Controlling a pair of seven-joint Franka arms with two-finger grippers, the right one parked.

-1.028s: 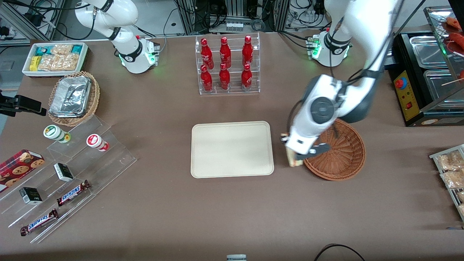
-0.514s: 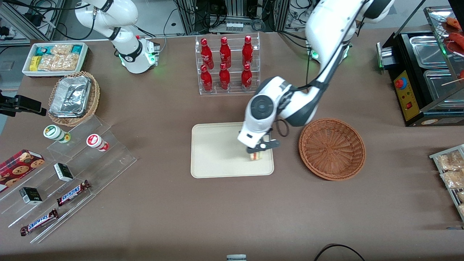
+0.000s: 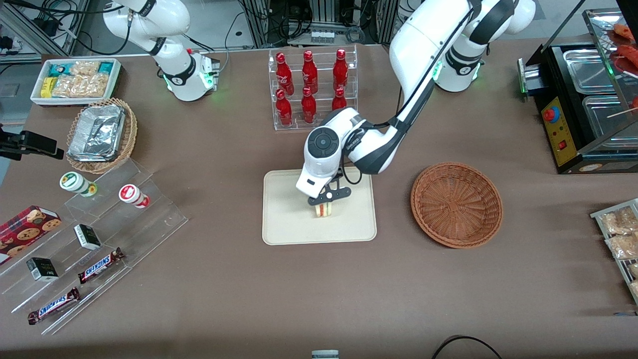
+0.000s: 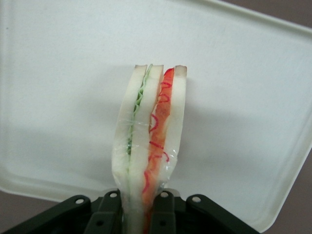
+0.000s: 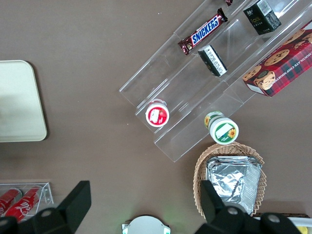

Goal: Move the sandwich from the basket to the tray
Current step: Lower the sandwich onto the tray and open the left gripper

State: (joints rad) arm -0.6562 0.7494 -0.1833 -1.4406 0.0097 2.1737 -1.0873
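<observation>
My left gripper (image 3: 325, 200) is over the middle of the cream-beige tray (image 3: 284, 219), shut on the sandwich (image 3: 323, 210). In the left wrist view the sandwich (image 4: 148, 141) is a wrapped white wedge with green and red filling, pinched between the gripper's (image 4: 137, 214) two black fingers, with the tray (image 4: 63, 97) filling the background beneath it. I cannot tell whether the sandwich touches the tray. The reddish-brown wicker basket (image 3: 456, 204) sits empty beside the tray, toward the working arm's end of the table.
A clear rack of red bottles (image 3: 311, 89) stands farther from the front camera than the tray. Toward the parked arm's end are clear stepped shelves (image 3: 99, 234) with snacks, a tan basket with foil containers (image 3: 101, 134) and a white snack box (image 3: 75, 80).
My gripper has carried the sandwich from the basket's edge across onto the tray, ending over the tray's middle. The basket is left empty.
</observation>
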